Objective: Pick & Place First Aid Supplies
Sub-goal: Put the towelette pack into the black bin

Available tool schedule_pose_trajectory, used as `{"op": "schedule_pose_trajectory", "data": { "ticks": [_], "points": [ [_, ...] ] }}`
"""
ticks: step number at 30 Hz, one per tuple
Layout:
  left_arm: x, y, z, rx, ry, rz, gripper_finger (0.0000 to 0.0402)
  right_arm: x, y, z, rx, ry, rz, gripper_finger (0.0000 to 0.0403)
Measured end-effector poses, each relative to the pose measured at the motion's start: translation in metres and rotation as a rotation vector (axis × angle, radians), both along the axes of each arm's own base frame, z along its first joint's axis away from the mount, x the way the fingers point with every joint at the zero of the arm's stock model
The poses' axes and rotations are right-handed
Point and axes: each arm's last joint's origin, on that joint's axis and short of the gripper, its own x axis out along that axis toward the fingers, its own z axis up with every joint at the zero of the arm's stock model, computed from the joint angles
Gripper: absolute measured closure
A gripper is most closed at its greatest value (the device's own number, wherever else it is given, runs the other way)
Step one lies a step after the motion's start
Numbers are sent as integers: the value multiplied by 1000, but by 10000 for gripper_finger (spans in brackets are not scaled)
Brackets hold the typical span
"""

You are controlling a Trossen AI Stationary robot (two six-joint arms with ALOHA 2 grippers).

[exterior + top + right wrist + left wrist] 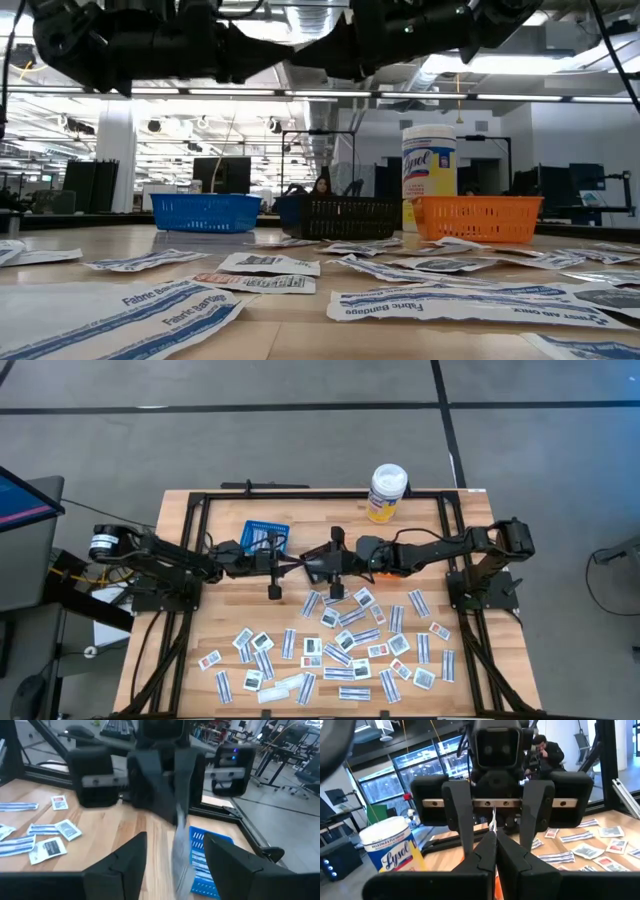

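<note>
Over the table's middle in the high view, the two arms meet nose to nose: left gripper (290, 563) and right gripper (318, 567) nearly touching, between the blue basket (265, 537) and the orange basket (381, 562). The tall white bottle (387, 492) stands at the far edge. The first aid supplies (345, 645) lie scattered across the near half of the table (180, 650), below both grippers.

Low view: packets (262, 272) flat on the wood in front; blue basket (206, 211), black basket (350, 217), orange basket (478, 217) and bottle (429, 175) in a row behind. Arms are dark shapes overhead.

Left wrist view: left gripper (495, 851) pinched shut on a thin white strip (492, 820), facing the other arm's gripper.

Right wrist view: right gripper (175, 852) fingers spread apart, not gripping; the strip (181, 851) hangs between them from the left gripper's closed fingers, beside the blue basket (206, 870).
</note>
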Motion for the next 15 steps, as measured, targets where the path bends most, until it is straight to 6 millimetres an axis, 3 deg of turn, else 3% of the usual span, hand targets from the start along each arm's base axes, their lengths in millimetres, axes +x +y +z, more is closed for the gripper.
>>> {"op": "schedule_pose_trajectory", "data": {
  "ticks": [6,15],
  "points": [
    [12,0,-7,8,-50,2,395,5,-1,-14,2,54,-2,265],
    [15,2,-12,-6,-19,59,394,4,-1,-11,-5,56,-10,395]
  ]
}}
